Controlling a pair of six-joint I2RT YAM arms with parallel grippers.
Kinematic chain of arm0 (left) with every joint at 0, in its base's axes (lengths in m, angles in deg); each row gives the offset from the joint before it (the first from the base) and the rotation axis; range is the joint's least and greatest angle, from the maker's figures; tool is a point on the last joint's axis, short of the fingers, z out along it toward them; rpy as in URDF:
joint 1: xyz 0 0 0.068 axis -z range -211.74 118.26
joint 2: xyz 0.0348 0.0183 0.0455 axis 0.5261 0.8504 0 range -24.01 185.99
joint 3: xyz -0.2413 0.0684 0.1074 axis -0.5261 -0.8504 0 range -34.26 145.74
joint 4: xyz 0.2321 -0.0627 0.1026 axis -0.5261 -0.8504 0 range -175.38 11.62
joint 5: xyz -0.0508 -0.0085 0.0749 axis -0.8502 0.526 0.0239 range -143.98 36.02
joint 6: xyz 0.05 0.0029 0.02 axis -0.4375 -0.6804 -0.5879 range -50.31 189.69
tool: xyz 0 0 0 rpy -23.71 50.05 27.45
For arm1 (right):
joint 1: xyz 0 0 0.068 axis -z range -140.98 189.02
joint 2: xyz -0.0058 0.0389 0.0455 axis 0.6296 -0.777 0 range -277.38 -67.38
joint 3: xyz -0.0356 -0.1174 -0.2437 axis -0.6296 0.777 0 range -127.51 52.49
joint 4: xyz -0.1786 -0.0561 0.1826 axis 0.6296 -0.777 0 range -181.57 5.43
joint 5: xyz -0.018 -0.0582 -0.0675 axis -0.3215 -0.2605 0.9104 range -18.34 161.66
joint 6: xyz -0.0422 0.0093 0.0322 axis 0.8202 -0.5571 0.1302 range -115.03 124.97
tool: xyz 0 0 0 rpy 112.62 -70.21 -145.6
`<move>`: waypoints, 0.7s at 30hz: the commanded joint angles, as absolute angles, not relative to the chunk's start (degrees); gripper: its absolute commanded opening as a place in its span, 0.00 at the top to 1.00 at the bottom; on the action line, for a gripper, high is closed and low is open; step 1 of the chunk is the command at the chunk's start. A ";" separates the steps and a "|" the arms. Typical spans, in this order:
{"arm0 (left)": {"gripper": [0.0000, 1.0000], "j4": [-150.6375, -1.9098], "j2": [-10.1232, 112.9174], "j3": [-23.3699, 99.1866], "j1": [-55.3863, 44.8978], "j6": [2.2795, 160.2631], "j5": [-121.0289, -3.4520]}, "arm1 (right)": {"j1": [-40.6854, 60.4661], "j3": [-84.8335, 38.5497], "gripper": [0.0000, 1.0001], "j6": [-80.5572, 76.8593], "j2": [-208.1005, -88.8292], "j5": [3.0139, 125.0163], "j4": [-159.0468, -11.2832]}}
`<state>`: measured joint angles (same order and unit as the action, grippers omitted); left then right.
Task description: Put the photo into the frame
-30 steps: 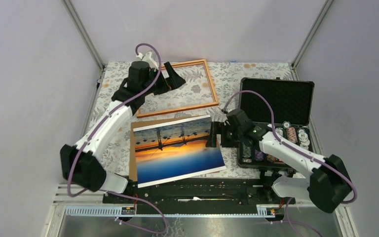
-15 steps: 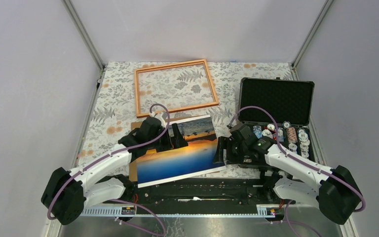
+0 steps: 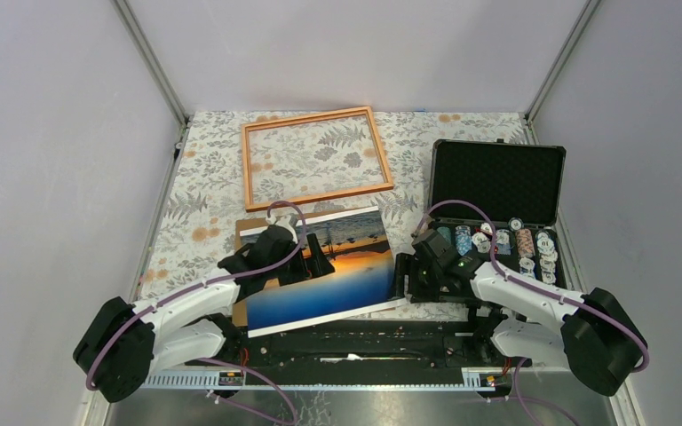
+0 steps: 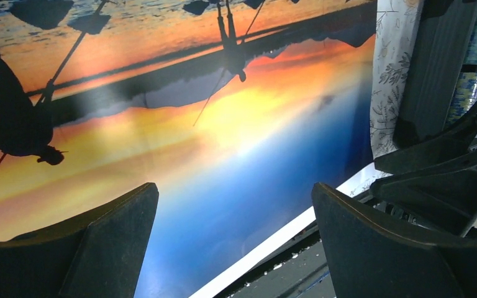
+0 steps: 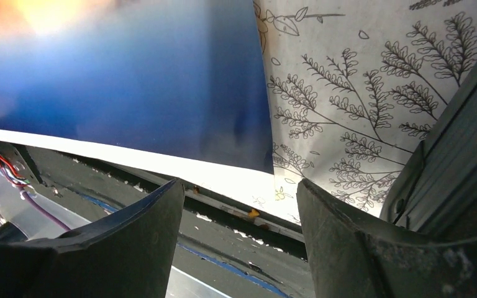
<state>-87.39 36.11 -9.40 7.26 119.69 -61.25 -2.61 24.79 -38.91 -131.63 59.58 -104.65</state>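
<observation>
Swinging back from over the middle of the frame, where it reached a second ago, the left gripper [image 3: 318, 259] now hangs low over the middle of the photo [image 3: 355, 280], its fingers spread wide with nothing between them. The right gripper [image 3: 401, 273] has slid down the photo's right edge toward the lower right corner. Its fingers have drawn in a little, yet the wrist view shows them apart and bare, with the white border and the floral cloth [image 3: 195, 204] in the gap. Neither tool has hold of anything. The photo has not moved: it lies face up and slightly turned at lower centre of the top view, resting on a brown board [image 3: 241, 312] that peeks out along its left side. The frame sits flat at upper centre, just behind the photo, and is now uncovered by the arm. It holds nothing, and cloth shows through its opening. I judge that both arms have turned to the photo and that picking it up is the step in hand, with the lift and the carry to the frame not yet done. At right a black case [image 3: 497, 177] stands open, its raised lid lined with dark foam, and rows of chips [image 3: 519, 244] fill the lower half.
</observation>
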 commanded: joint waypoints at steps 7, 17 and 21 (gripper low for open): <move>0.01 -83.30 35.89 -10.27 8.25 120.08 -58.25 | -3.18 26.21 0.29 -42.59 -131.56 58.83 -95.90; 0.01 -83.21 35.82 -9.40 10.19 119.91 -55.88 | -3.24 29.84 0.33 -53.60 -120.66 58.06 -82.69; 0.01 -83.21 35.19 -9.55 10.56 119.70 -55.07 | -3.22 34.02 0.34 -58.98 -122.49 60.12 -74.62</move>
<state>-85.89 36.11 -10.29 10.12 119.71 -57.12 -2.63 29.97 -52.00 -121.12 58.66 -84.89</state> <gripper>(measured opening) 0.987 0.670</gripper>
